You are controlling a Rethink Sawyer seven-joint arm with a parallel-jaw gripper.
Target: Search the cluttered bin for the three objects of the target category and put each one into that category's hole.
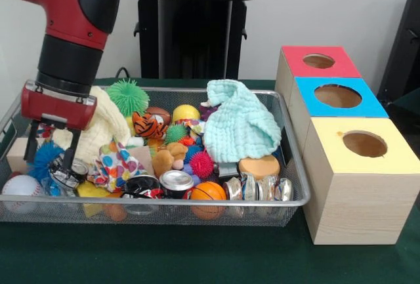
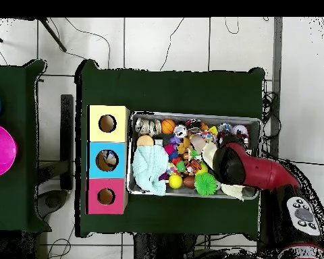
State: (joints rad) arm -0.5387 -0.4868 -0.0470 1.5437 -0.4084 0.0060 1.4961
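- We see the gripper [image 1: 64,159] down in the left end of the wire bin [image 1: 292,166], its dark fingers astride a blue spiky ball; whether they pinch it we cannot tell.
- Beside it lie a cream cloth [image 1: 105,123], a baseball [image 1: 21,186] and a small silver can.
- A mint cloth [image 1: 239,123] covers part of the bin's right half.
- Three boxes stand right of the bin: red hole [image 1: 319,61], blue hole [image 1: 337,96], yellow hole [image 1: 364,143].
- From overhead, the arm [image 2: 249,168] hides the gripper.
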